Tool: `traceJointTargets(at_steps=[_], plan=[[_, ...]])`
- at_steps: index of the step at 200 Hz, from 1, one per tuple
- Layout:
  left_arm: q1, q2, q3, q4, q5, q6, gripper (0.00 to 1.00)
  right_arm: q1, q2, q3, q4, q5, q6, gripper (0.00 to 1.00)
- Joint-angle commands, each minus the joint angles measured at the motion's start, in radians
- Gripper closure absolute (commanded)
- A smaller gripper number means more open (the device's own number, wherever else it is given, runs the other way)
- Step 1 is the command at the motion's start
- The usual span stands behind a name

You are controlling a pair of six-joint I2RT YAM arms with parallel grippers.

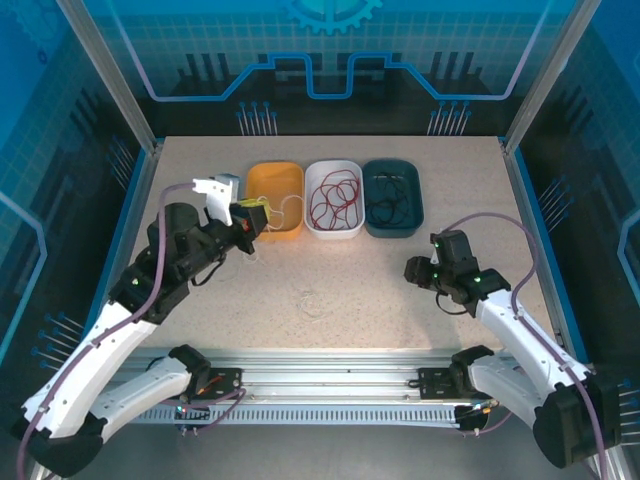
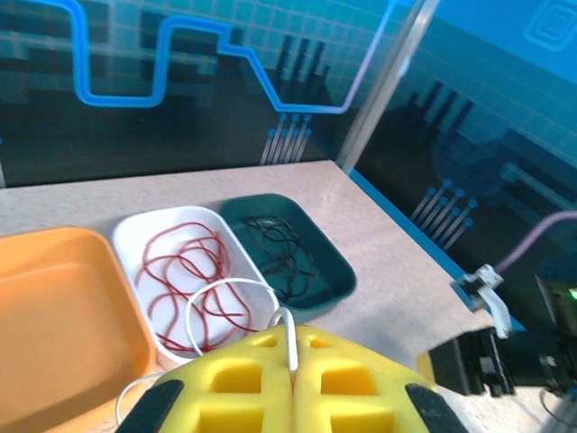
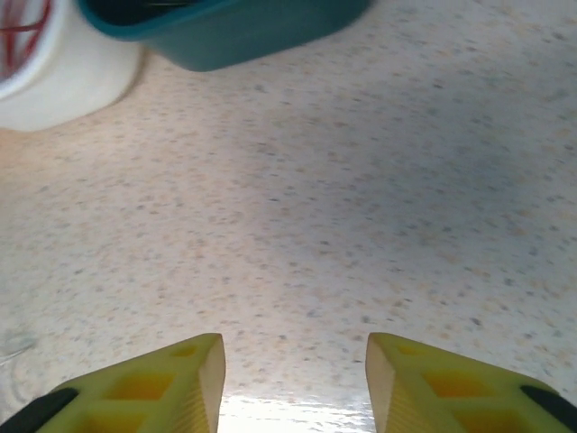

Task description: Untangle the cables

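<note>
A speckled beige table [image 1: 380,290] is seen from above, with two robot arms mounted side by side at its near edge. Three shallow trays are lined up in a row towards the far edge: an orange tray [image 1: 280,185] on the left, a white tray [image 1: 334,165] in the middle and a dark teal tray [image 1: 416,200] on the right. A red cable [image 1: 335,197] is heaped in loose loops inside the white tray, and a black cable [image 1: 390,197] is coiled inside the teal tray. The left claw [image 2: 292,350] is held at the near left corner of the orange tray. Its yellow fingers are pressed fully together, and a pale whitish cable [image 2: 227,282] is pinched between them. From the fingertips this cable is arched upward in a thin loop, seen in the left wrist view against the near rim of the white tray. The right claw [image 3: 293,347] is positioned over the right side of the table, in front of the teal tray and apart from it. Its fingers are parted by a moderate gap, bare table is seen between them, and nothing is gripped. A faint see-through coil [image 1: 312,300] is seen lying on the table between the two arms, but it is too faint for it to be told whether it is another cable.
</note>
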Motion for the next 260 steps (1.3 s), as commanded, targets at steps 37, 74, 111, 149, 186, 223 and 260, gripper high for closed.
traceJointTargets(at_steps=[37, 74, 111, 149, 186, 223, 260], plan=[[0.002, 0.011, 0.098, 0.072, 0.201, -0.081, 1.0, 0.191, 0.053, 0.1, 0.145, -0.061, -0.06, 0.44], [0.002, -0.003, 0.117, 0.095, 0.21, -0.115, 1.0, 0.319, 0.195, 0.157, 0.241, -0.065, -0.086, 0.32], [0.002, 0.038, 0.118, 0.094, 0.226, -0.137, 1.0, 0.461, 0.331, 0.256, 0.35, -0.072, -0.158, 0.0], [0.003, 0.073, 0.118, 0.123, 0.232, -0.159, 1.0, 0.57, 0.441, 0.311, 0.497, -0.019, -0.218, 0.1], [0.002, 0.081, 0.133, 0.147, 0.256, -0.182, 1.0, 0.578, 0.583, 0.337, 0.646, 0.031, -0.168, 0.23], [0.002, 0.073, 0.143, 0.142, 0.264, -0.187, 1.0, 0.581, 0.678, 0.349, 0.721, 0.081, -0.12, 0.46], [0.005, 0.031, 0.165, 0.095, 0.165, -0.131, 1.0, 0.562, 0.698, 0.3, 0.708, 0.111, -0.066, 0.65]])
